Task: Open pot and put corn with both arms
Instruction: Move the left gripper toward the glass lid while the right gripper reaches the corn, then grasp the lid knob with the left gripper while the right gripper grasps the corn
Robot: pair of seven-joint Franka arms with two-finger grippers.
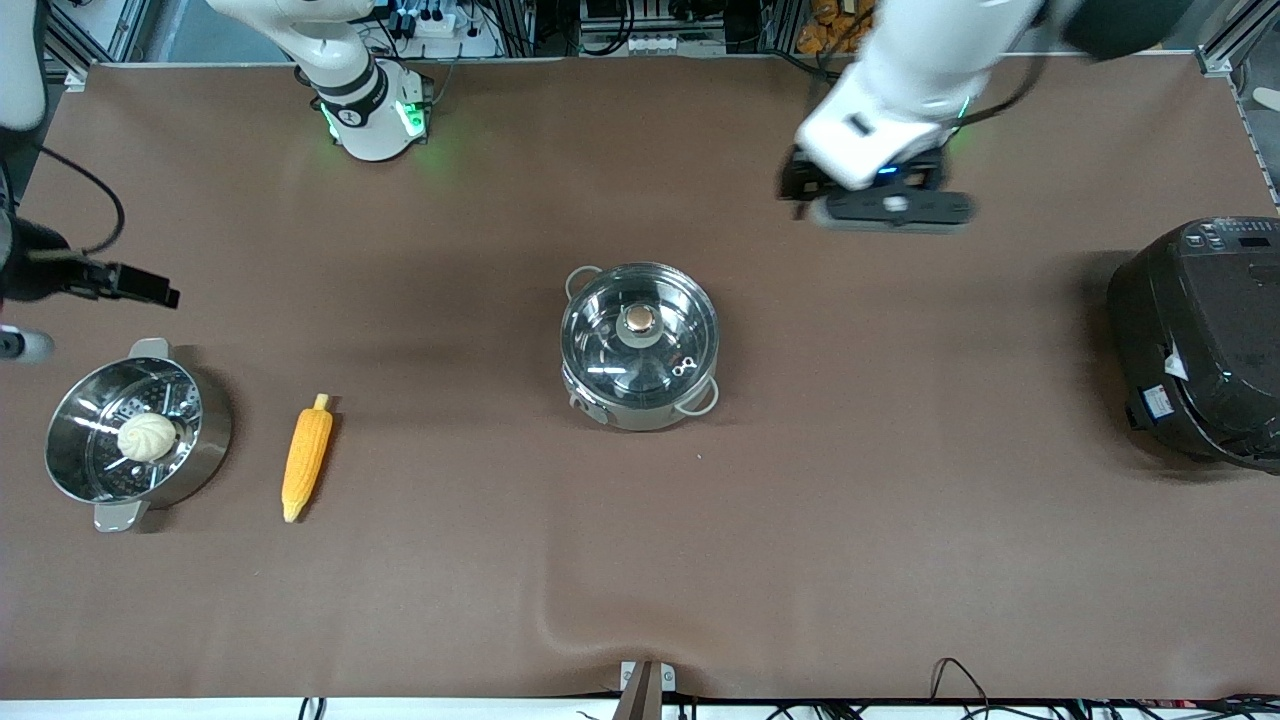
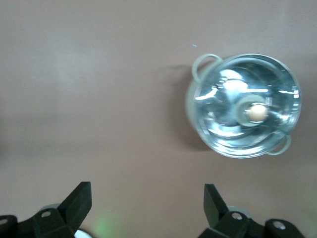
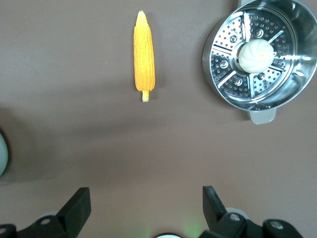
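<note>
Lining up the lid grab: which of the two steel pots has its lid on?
The pot at the table's middle, under a glass lid with a copper knob. The steamer pot beside the corn is open, holding a bun.

The brown surface [image 1: 640, 560] carries four items. The pot [image 1: 640, 345] sits centrally. The corn [image 1: 306, 460], steamer pot [image 1: 135, 432] and rice cooker [image 1: 1200, 340] rest apart.

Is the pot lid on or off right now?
On. The glass lid sits flat on the pot, copper knob centred; neither gripper touches it.
</note>
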